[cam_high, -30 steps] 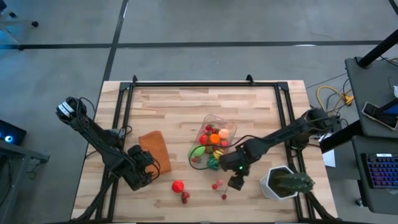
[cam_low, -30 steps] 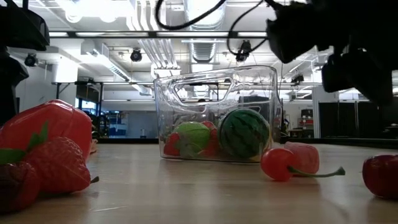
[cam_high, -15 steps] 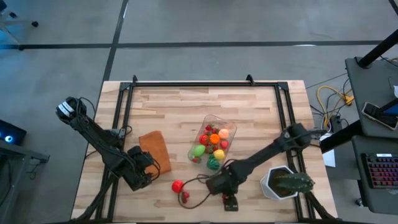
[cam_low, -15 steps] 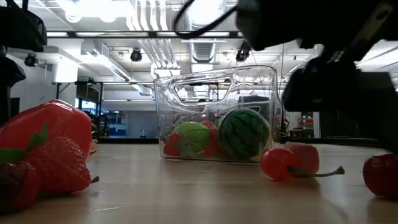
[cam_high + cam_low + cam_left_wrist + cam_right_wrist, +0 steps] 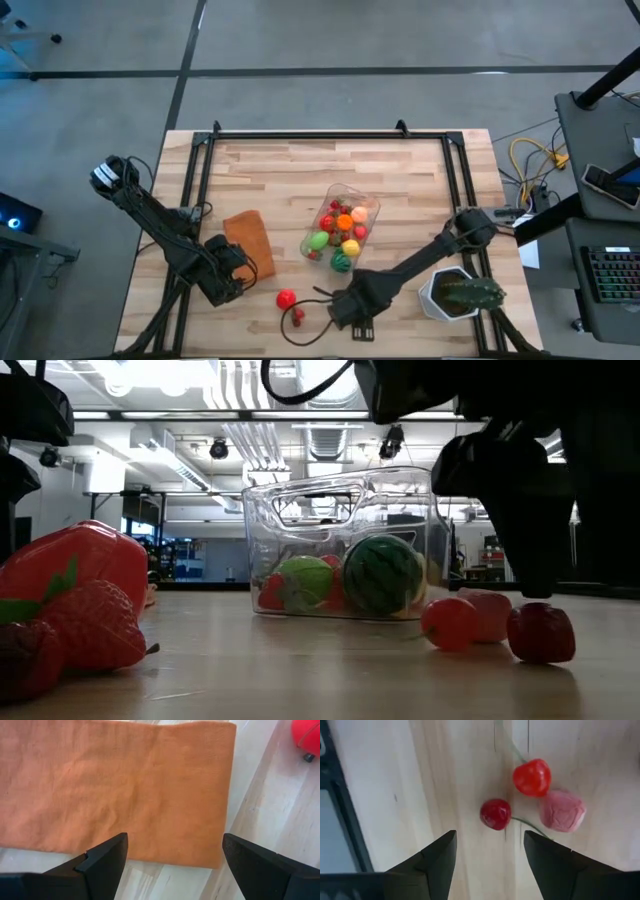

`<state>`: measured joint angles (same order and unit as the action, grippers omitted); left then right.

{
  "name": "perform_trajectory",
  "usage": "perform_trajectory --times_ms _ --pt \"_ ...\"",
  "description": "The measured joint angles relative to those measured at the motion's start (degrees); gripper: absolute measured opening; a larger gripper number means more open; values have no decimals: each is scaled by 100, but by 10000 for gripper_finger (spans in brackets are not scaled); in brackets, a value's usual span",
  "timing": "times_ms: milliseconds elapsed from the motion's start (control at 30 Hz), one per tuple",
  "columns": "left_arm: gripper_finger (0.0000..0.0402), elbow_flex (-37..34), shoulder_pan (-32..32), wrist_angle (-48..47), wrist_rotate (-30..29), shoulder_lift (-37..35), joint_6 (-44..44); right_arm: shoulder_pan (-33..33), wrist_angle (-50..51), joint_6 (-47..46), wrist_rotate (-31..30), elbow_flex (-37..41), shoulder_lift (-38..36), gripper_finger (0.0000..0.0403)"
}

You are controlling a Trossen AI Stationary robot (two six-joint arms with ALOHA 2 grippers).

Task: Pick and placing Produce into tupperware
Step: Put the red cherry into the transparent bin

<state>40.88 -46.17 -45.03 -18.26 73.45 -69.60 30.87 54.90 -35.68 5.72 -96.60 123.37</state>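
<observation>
The clear tupperware (image 5: 343,226) (image 5: 340,540) stands mid-table with a watermelon, a green, an orange and a yellow piece inside. My right gripper (image 5: 347,310) (image 5: 490,845) is open and points down just over three loose pieces near the table's near edge: a dark red cherry (image 5: 495,813) (image 5: 541,632), a bright red cherry (image 5: 532,777) and a pink piece (image 5: 562,810). It touches none of them. A red fruit (image 5: 286,298) and strawberries (image 5: 297,317) lie to their left. My left gripper (image 5: 232,270) (image 5: 175,845) hangs open over the orange cloth (image 5: 115,785).
The flat orange cloth (image 5: 250,243) lies left of the tupperware. A white pot with a green plant (image 5: 455,293) stands at the table's near right corner, close to my right arm. Bare wood stretches across the far half of the table (image 5: 300,165).
My right gripper has swung from beside the tupperware's near right corner toward the near edge and the left, and has come down over the cherries. In the low view the dark red cherry now lies closer to the red cherry and the pink piece.
</observation>
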Motion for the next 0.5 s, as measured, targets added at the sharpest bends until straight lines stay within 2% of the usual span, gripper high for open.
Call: perform_trajectory --times_ms 500 --pt "311 -2 4 0 0 0 149 87 -282 -407 -277 11 245 224"
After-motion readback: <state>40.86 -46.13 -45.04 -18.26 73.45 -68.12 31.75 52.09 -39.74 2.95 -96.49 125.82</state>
